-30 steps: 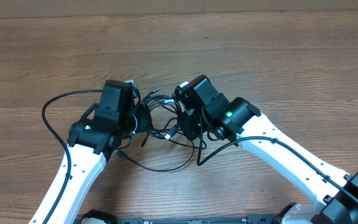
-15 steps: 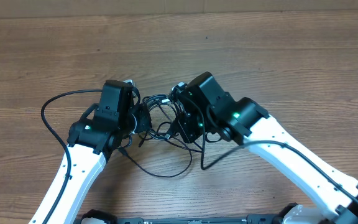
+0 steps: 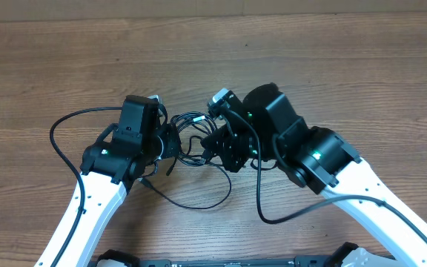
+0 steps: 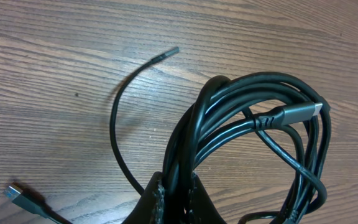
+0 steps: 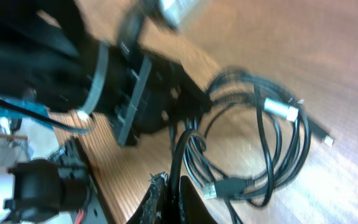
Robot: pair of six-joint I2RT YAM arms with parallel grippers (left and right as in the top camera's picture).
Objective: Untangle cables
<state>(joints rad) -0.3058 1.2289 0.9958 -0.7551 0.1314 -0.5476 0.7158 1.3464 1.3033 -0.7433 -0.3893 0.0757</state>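
Note:
The cables [image 3: 193, 140] are thin black cords in a tangled coil on the wood table, between my two grippers. One strand loops toward the front [image 3: 199, 205]. My left gripper [image 3: 167, 142] is shut on several strands of the coil [image 4: 241, 118] at its left side. A silver-tipped plug [image 4: 300, 111] lies across the coil, and a loose cord end [image 4: 166, 52] curves away. My right gripper [image 3: 219, 145] is shut on one strand [image 5: 180, 149] at the coil's right side. The rest of the coil [image 5: 272, 149] and its plugs lie just beyond the right gripper.
A thicker black arm wire [image 3: 53, 135] loops out left of the left arm. Another arm wire [image 3: 261, 199] hangs in front of the right arm. A USB plug [image 4: 15, 192] lies on the table by the left gripper. The left arm [image 5: 73, 56] fills the right wrist view's upper left.
The right arm has risen and turned, still shut on its strand. The front cable loop has shifted slightly. The left arm has not moved.

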